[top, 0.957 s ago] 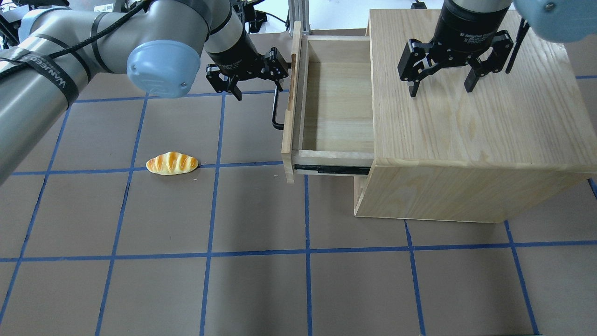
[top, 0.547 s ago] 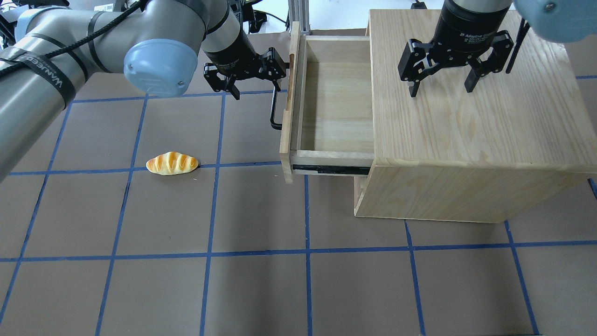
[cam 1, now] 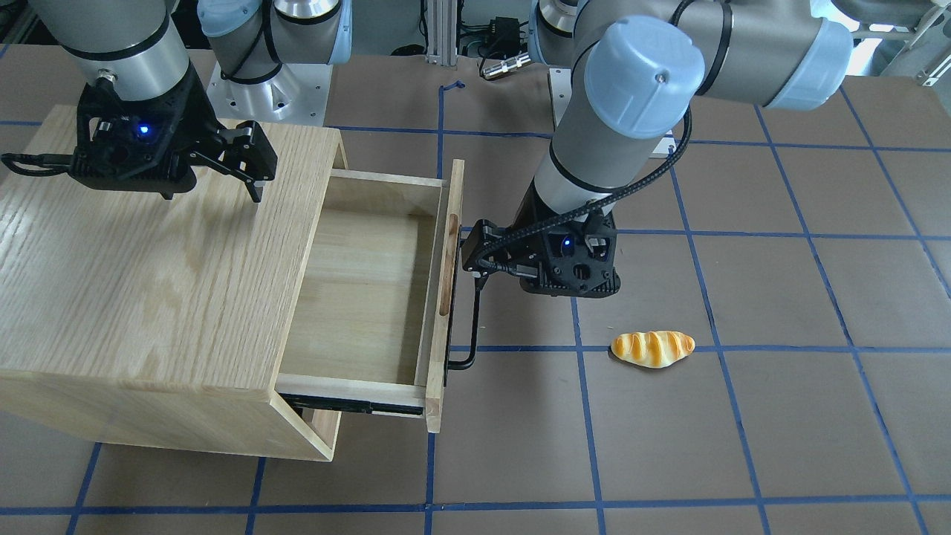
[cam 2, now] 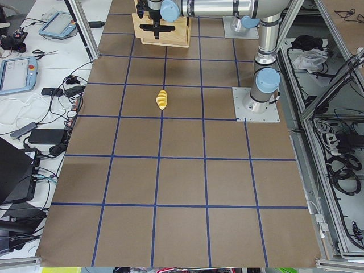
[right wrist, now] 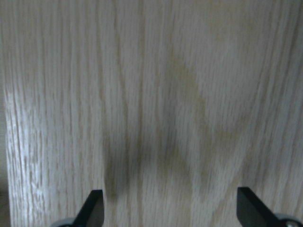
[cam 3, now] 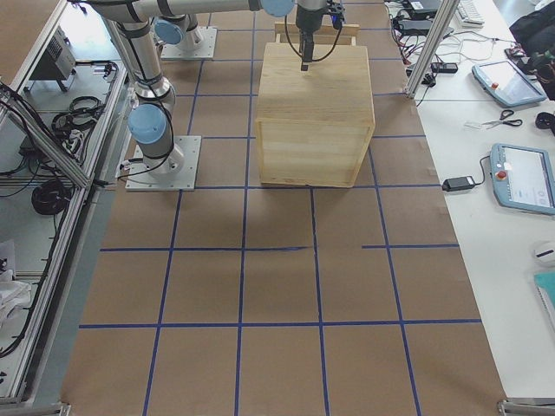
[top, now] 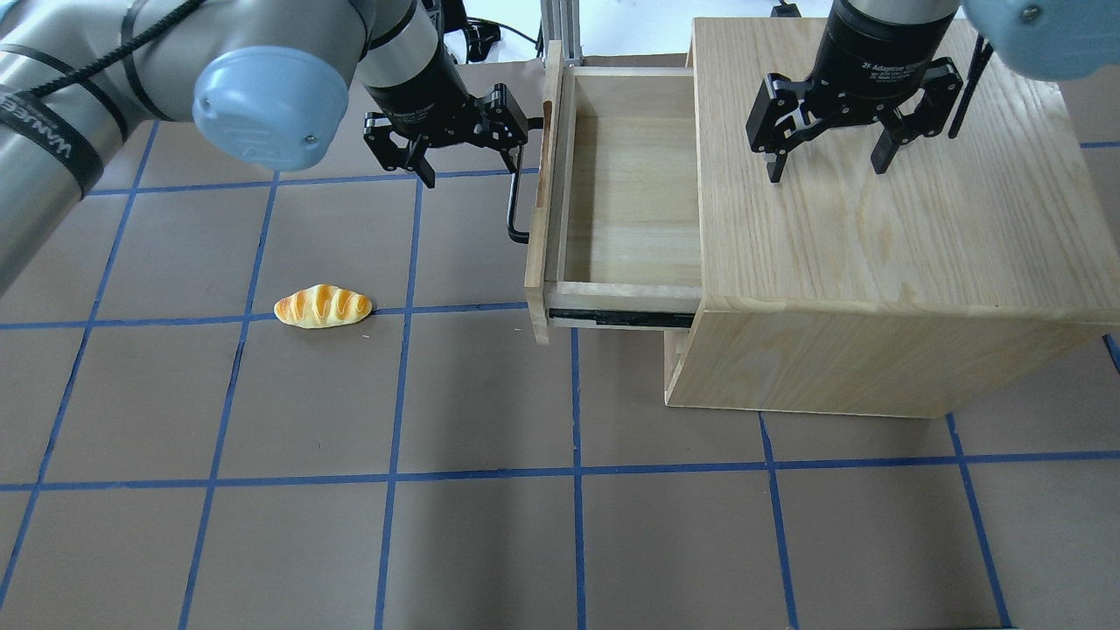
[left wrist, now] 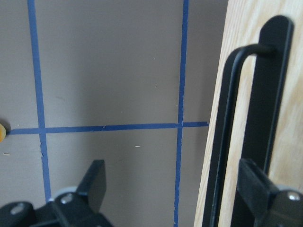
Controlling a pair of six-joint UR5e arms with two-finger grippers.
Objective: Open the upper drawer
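Evidently your shallow pale-wood upper drawer [top: 630, 192] is open, so the left gripper [top: 472, 168] gapes (clasping nothing) by its black bar handle [top: 514, 206]. The right gripper [top: 829, 166] gapes too, over the oak-grained cabinet [top: 875, 262].

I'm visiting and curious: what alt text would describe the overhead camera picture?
A pale-wood upper drawer stands pulled out of an oak-grained cabinet on a gridded brown table. The left gripper hovers open beside the drawer's black bar handle, the right gripper open above the cabinet top; a bread roll lies apart.
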